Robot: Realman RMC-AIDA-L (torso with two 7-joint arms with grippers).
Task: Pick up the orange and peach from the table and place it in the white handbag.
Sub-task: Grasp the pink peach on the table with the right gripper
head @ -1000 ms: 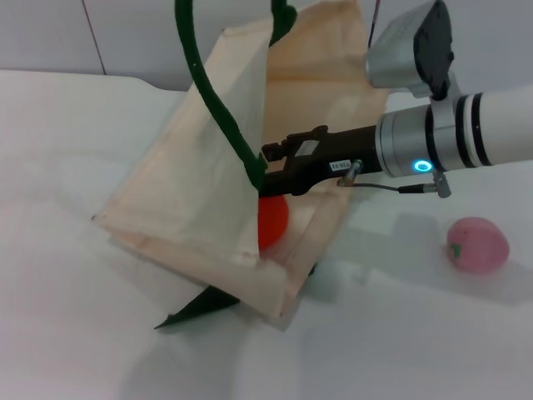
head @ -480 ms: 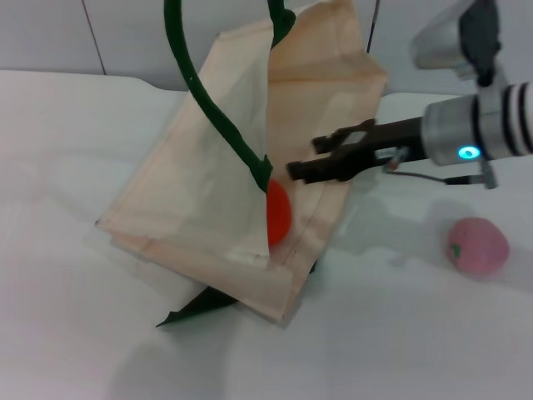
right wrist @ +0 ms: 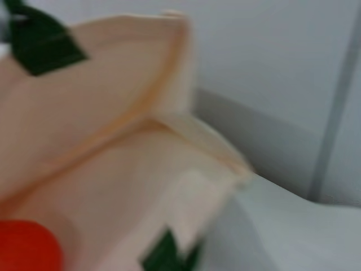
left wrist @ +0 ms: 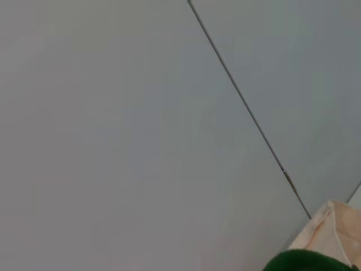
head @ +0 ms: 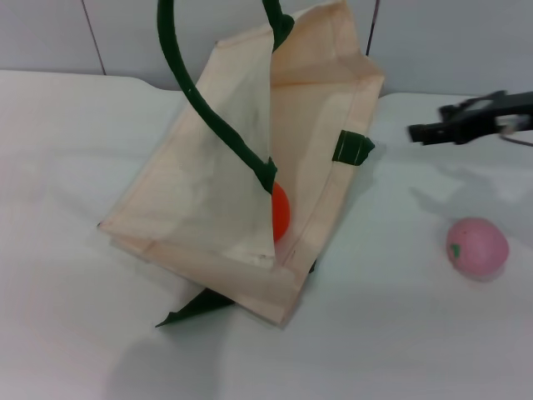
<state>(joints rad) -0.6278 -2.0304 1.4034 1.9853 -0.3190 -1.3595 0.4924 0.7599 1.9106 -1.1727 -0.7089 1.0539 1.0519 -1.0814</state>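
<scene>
The white handbag [head: 225, 192] stands tilted on the table, its mouth open toward the right, one dark green handle [head: 200, 92] pulled up out of the top of the head view. The orange [head: 281, 210] lies inside the bag, partly hidden by the front panel; it also shows in the right wrist view [right wrist: 25, 245]. The peach [head: 476, 246] sits on the table to the right of the bag. My right gripper [head: 429, 125] is open and empty, in the air right of the bag and above the peach. My left gripper is not seen; a bit of green handle [left wrist: 304, 261] shows in the left wrist view.
A white table [head: 67, 333] spreads around the bag. A grey wall [head: 458, 42] stands behind it. The other green handle [head: 196, 307] lies flat under the bag's front corner.
My right gripper has let go of the orange inside the bag and has pulled out to the right, now near the frame edge. The orange stays in the bag.
</scene>
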